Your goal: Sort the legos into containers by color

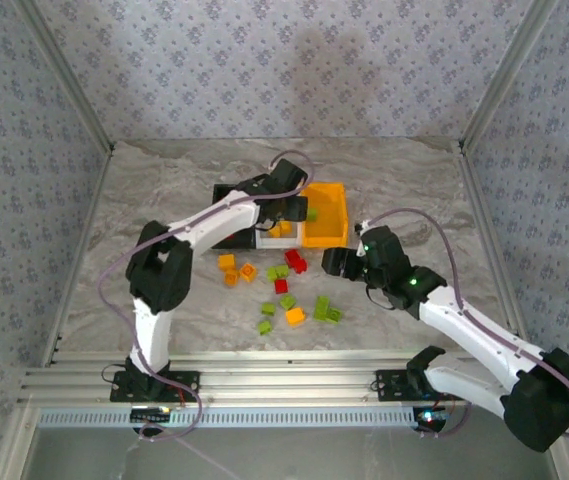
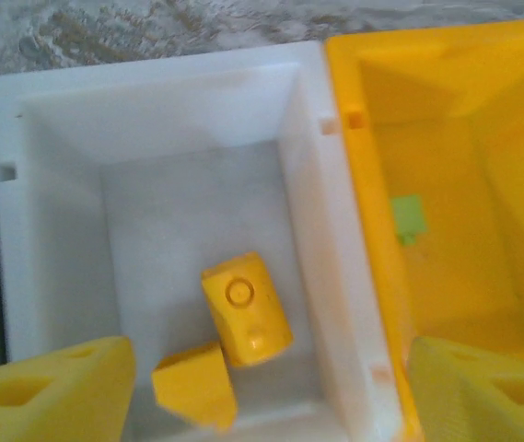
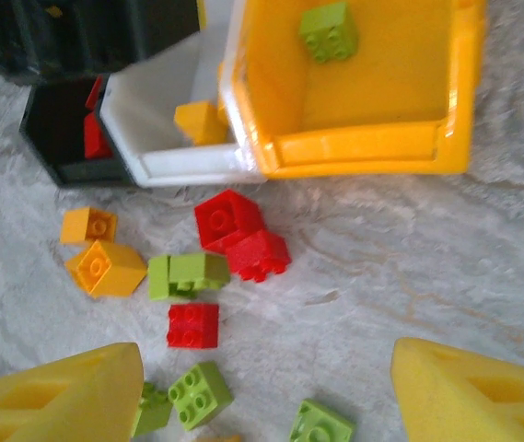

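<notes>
Left gripper (image 2: pixel 266 405) hangs spread and empty over the white bin (image 2: pixel 151 120), where two orange-yellow bricks (image 2: pixel 246 308) lie. Right gripper (image 3: pixel 262 401) — likewise spread, holding nothing — hovers above the loose legos (image 3: pixel 197 273) on the table (image 3: pixel 409 276). Nearest candidate: a red brick (image 3: pixel 193 325), clear of its neighbours. Recommendation: descend square to its flat sides, close firmly, then carry it to the black bin (image 3: pixel 59 115) — red pieces lie there.

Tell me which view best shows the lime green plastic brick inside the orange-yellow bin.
Right wrist: the lime green plastic brick lies sharp, studs visible, on the orange-yellow plastic bin's floor. Left wrist shows it as a blurred green patch; top external, a tiny speck.
</notes>
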Action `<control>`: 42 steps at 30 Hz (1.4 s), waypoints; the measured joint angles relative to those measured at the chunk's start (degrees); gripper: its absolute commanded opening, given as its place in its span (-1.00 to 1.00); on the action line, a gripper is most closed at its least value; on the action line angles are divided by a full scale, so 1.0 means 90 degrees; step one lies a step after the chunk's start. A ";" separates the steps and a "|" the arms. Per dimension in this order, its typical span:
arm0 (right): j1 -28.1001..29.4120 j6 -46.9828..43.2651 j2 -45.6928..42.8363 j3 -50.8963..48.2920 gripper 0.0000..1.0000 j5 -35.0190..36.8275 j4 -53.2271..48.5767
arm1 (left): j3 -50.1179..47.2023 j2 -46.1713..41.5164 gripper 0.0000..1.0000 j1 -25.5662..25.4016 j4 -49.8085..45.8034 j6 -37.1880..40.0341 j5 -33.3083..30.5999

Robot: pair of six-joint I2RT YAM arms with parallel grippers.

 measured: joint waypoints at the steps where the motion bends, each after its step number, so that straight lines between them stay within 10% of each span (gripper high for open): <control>1: 0.0129 -0.0002 0.0046 0.0000 0.48 -0.0012 -0.0005 | -0.0228 -0.0284 0.79 -0.0039 0.0073 -0.0044 0.0034; 21: 0.2742 -0.0272 0.2771 0.0901 0.50 0.0794 -0.0185 | -0.5639 -0.6135 0.99 -0.0979 0.0408 -0.1450 -0.0486; 32: 0.2977 -0.0243 0.3823 0.1236 0.38 0.1348 -0.0602 | -0.6042 -0.6827 0.99 -0.0979 0.0090 -0.1902 -0.0916; 42: 0.3087 -0.0138 0.3842 0.1239 -0.20 0.1457 -0.0668 | -0.6110 -0.7084 0.99 -0.0979 -0.0090 -0.2013 -0.1219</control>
